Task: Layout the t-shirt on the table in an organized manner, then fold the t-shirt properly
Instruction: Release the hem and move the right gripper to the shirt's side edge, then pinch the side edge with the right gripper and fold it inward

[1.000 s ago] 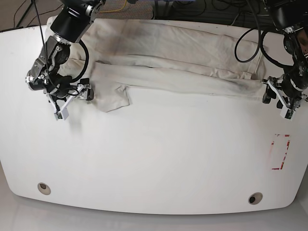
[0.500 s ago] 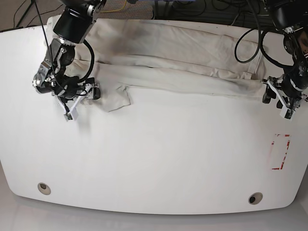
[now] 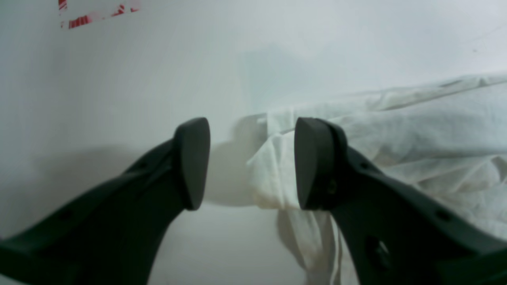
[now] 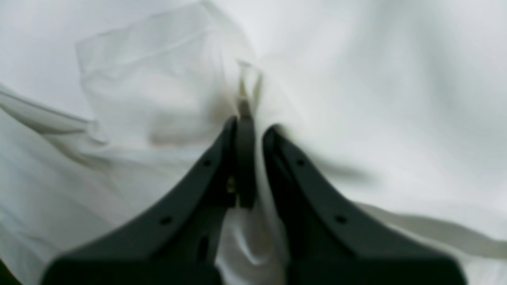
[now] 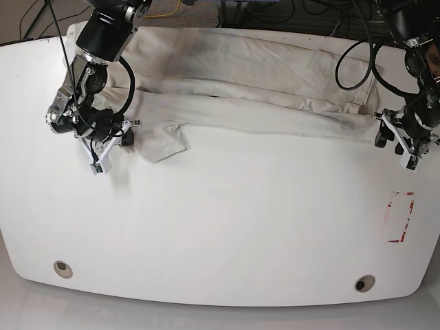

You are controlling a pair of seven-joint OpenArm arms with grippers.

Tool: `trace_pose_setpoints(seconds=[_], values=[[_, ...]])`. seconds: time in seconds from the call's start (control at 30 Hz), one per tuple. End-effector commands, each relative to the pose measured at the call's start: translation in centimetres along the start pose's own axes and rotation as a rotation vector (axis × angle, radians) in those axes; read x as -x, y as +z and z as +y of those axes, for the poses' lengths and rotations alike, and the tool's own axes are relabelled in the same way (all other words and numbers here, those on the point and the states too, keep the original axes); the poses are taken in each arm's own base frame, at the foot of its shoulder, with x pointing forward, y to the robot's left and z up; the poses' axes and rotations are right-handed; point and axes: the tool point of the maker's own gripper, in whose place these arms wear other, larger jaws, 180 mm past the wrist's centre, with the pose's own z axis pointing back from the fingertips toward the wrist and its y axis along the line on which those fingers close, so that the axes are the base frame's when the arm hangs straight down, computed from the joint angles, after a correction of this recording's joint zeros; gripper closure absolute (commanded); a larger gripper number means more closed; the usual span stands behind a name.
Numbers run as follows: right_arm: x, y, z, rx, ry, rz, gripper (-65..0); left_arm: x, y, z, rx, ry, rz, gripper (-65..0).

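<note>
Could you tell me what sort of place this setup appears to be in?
Probably a robotics lab or test bench. A large white table carries a red tape rectangle as a marker and two grommet holes, loose cables run behind it, and two robot arms work a t-shirt.

T-shirt [image 5: 261, 89]: off-white, grey smudges. Table [image 5: 227, 227]: glossy white, red tape rectangle [image 5: 401, 217], two grey grommet holes [image 5: 62, 268]. Claw fingers [image 3: 313, 162]: black.
</note>
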Motion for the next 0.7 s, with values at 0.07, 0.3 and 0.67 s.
trace_pose_setpoints(seconds=[0.07, 0.3, 0.67], values=[[-2.8, 2.2, 0.8, -0.022, 0.043, -0.126, 0.0, -1.0, 0.3, 0.7, -0.008, -0.003, -0.033, -31.9], [-2.4, 4.8, 3.8, -0.107, 0.085, -0.172, 0.0, 0.5, -0.5, 0.8, 0.007, 0.035, 0.003, -31.9], [0.8, 8.1, 8.4, -0.310, 0.099, -0.193, 0.0, 1.0, -0.7, 0.7, 0.012, 0.044, 0.014, -31.9]])
